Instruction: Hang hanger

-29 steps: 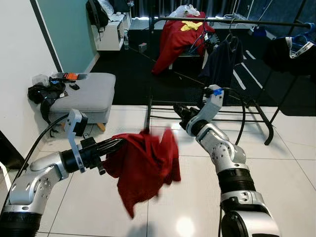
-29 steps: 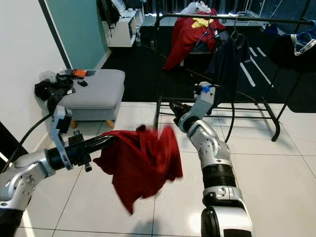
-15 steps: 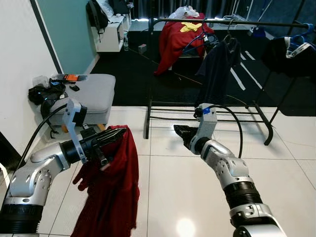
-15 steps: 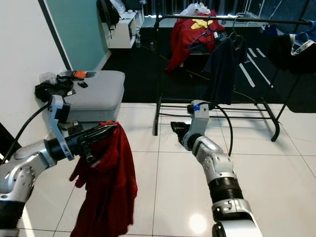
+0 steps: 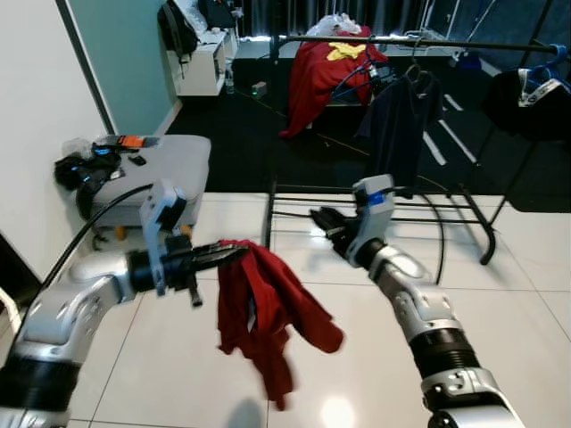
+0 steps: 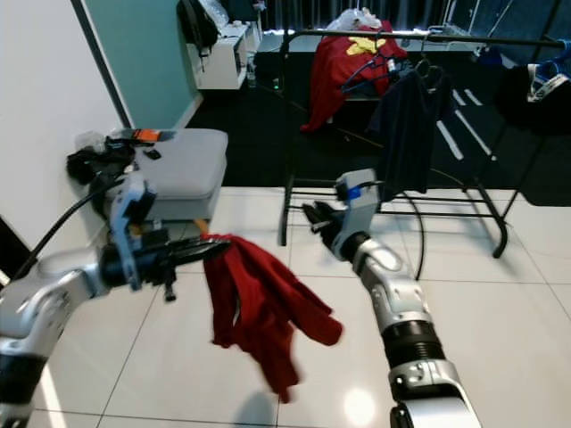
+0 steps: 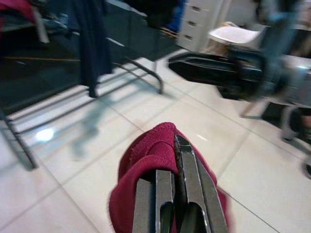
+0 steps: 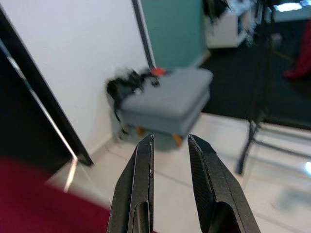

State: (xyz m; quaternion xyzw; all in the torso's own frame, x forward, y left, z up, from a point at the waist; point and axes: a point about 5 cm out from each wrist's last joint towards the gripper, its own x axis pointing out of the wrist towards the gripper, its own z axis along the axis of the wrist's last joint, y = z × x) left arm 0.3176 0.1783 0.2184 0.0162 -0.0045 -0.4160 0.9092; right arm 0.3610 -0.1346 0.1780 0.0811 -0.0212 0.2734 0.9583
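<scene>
We hold the red garment pinched in the left gripper above the floor, the right gripper spread and empty, well short of the clothes rail; we judge the hanging not yet begun.

Plain red garment, grey ottoman, white floor tiles (teal wall behind).

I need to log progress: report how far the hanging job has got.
Done: left gripper is shut on the red garment, held clear of the floor. In hand: right gripper is open, empty, beside it. Left: no hanger is in either gripper; the garment is not yet on the clothes rail.
</scene>
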